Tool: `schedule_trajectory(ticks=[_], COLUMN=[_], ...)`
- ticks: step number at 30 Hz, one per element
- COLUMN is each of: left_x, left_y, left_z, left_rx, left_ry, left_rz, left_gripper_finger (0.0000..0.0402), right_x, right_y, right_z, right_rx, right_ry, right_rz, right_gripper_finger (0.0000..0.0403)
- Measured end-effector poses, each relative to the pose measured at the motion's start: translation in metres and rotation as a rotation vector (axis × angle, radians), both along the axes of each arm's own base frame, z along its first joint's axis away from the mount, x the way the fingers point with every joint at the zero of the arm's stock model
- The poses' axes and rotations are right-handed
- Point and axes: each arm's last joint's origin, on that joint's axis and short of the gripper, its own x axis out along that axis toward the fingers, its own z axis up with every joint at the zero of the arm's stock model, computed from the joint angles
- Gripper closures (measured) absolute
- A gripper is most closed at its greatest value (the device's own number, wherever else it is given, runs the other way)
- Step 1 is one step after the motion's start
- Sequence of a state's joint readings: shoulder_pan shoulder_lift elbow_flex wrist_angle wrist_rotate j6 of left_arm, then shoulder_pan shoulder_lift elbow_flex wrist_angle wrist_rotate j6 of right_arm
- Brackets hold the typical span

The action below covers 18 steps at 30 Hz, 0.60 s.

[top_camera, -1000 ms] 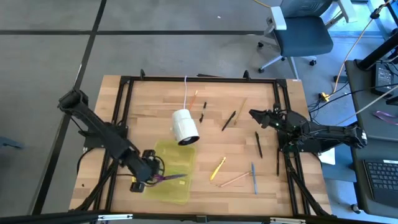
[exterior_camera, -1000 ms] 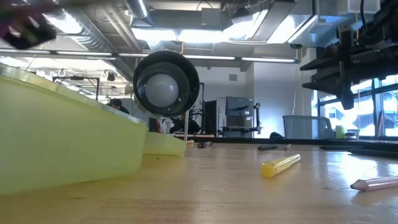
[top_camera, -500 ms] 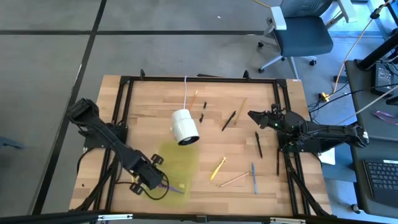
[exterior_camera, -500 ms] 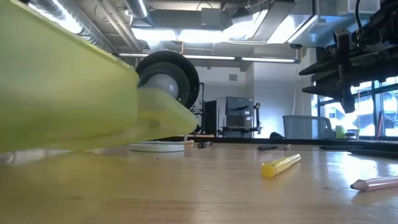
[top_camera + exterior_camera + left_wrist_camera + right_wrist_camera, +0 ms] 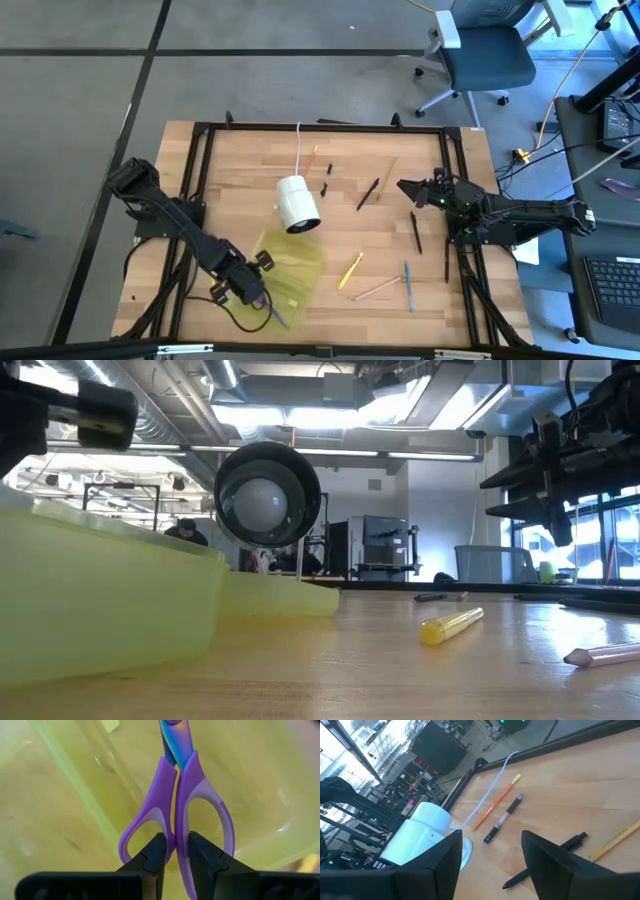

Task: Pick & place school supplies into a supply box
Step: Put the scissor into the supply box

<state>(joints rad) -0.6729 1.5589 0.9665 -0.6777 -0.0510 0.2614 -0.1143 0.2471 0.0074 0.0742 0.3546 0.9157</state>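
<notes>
The left gripper pinches the purple-handled scissors at the handles, blades pointing straight away from the wrist over the open yellow-green supply box; the blade tips are cut off at the frame edge. The box sits just beside the white cylinder. Beyond the cylinder, the right gripper hovers with fingers partly open near a black pen. No writing is legible.

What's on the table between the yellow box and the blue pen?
In the high view, a yellow pen and a wood-coloured pencil lie on the table between the supply box and the blue pen.
</notes>
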Motion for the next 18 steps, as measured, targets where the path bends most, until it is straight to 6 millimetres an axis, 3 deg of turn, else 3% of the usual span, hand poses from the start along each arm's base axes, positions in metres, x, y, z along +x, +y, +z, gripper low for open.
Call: schedule_trajectory(ticks=[11, 18], left_x=[0.001, 0.006], left_y=[-0.002, -0.007], left_z=[0.0, -0.023], left_rx=[-0.004, 0.002], left_ry=[-0.011, 0.084], left_rz=[-0.025, -0.023], left_gripper_finger=[0.0345, 0.0345], right_x=[0.0, 0.0], right_y=[0.0, 0.0], right_z=[0.0, 0.0], right_rx=[-0.001, -0.002], right_ry=[0.003, 0.003], right_rz=[0.001, 0.001], right_gripper_finger=[0.0195, 0.0195])
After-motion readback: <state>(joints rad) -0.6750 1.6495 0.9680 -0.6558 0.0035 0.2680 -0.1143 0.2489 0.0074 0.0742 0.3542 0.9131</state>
